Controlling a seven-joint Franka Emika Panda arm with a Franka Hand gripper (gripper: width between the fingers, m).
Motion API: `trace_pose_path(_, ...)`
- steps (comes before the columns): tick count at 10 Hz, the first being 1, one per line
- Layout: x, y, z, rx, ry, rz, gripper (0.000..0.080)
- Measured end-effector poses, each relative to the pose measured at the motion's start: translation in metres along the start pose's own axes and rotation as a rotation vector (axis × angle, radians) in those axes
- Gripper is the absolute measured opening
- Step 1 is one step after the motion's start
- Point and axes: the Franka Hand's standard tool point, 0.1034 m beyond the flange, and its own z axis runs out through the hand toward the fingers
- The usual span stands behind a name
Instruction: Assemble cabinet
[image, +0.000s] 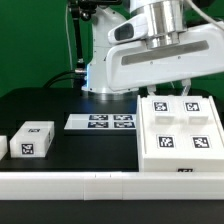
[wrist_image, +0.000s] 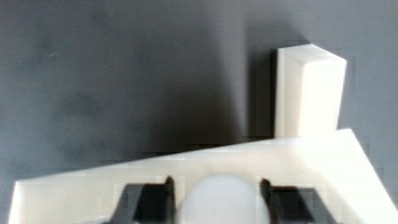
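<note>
The cabinet (image: 180, 135) is a large white box body with four tags on its upper face, lying on the black table at the exterior view's right. My gripper (image: 170, 90) is down at its far edge, under the big white hand. In the wrist view the cabinet's flat face (wrist_image: 125, 175) and one raised wall (wrist_image: 306, 95) fill the near part. A rounded white part of the cabinet sits between my two black fingers (wrist_image: 153, 200), touching both. The gripper (wrist_image: 217, 200) looks shut on it.
The marker board (image: 100, 122) lies flat on the table in the middle. A small white tagged block (image: 32, 140) stands at the exterior view's left, with another (image: 3, 146) cut off by the edge. A white rail (image: 70, 182) runs along the table's front.
</note>
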Motion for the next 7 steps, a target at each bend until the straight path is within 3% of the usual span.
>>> trace_pose_path(3, -0.004, -0.002, 0.0, 0.004, -0.036, 0.009, 0.022)
trace_pose_path(5, 0.015, -0.005, -0.036, 0.005, -0.159, 0.035, 0.022)
trace_pose_path(6, 0.02, -0.009, -0.039, 0.004, -0.233, 0.061, 0.022)
trace_pose_path(7, 0.027, -0.014, -0.038, -0.023, -0.303, 0.084, 0.022)
